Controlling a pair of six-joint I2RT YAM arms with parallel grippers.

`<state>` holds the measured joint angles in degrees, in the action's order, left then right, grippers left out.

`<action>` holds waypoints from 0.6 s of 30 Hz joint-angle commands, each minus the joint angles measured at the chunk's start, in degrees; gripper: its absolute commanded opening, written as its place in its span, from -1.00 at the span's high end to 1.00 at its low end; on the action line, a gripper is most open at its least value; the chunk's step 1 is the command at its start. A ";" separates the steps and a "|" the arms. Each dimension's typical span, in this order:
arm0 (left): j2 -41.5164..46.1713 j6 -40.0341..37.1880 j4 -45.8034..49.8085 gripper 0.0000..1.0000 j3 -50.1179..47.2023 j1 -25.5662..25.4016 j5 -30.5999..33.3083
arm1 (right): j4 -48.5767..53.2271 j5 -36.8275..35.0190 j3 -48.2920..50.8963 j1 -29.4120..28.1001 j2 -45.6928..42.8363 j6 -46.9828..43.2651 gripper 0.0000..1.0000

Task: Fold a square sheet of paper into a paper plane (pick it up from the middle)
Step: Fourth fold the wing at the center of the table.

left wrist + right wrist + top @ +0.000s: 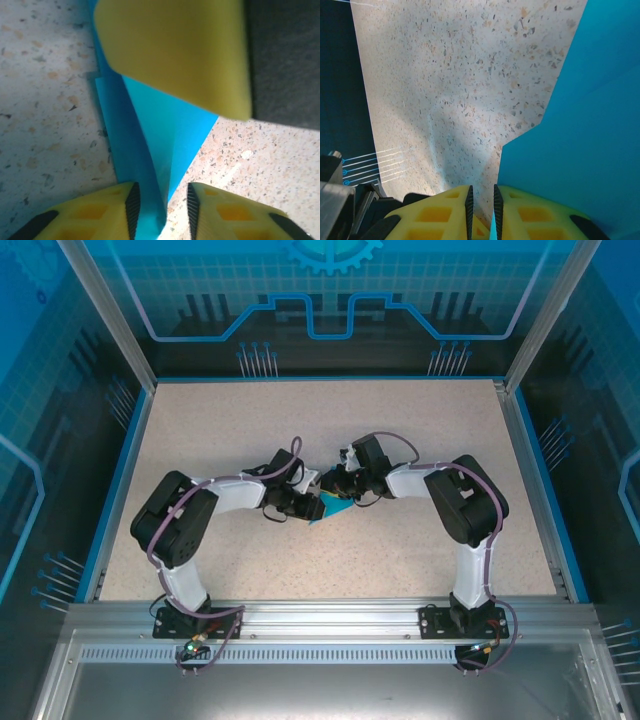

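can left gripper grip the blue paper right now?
Probably yes. A raised fold of the paper lies between the open fingers of the left gripper, nothing blocking. The right gripper seems to pinch it farther along, clear of that gap.

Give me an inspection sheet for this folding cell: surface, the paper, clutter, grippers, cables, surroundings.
Surface: speckled beige table, blue-edged.
Job's things: teal paper, partly folded and creased, at table centre.
Clutter: nothing seen.
Grippers: left gripper has its fingers apart, straddling the paper's fold. Right gripper has its fingers nearly together beside the paper; grip unclear.
Cables: purple cables, loosely looped.
Surroundings: blue printed enclosure walls; aluminium rail at the near edge.
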<state>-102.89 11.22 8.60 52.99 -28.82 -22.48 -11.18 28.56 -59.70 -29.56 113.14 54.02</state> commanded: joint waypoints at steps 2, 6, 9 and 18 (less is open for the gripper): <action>-1.07 -2.43 2.56 0.44 0.12 -0.84 4.81 | -0.12 0.83 -1.08 0.65 -1.35 0.10 0.58; -0.11 -2.86 2.74 0.48 0.01 -0.91 6.54 | 0.39 0.86 -1.07 0.65 -1.43 -0.12 0.57; 0.49 -3.13 2.48 0.62 -0.08 -0.94 6.86 | 0.54 0.93 -1.00 0.65 -1.91 -0.31 0.56; 1.19 -2.50 0.99 0.94 -0.89 1.55 0.30 | 2.03 -0.10 0.55 1.04 -4.44 -1.94 0.52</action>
<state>-102.63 8.91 8.93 52.99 -28.99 -19.18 -10.04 28.53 -59.68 -29.56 111.22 53.54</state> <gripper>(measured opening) 0.056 0.235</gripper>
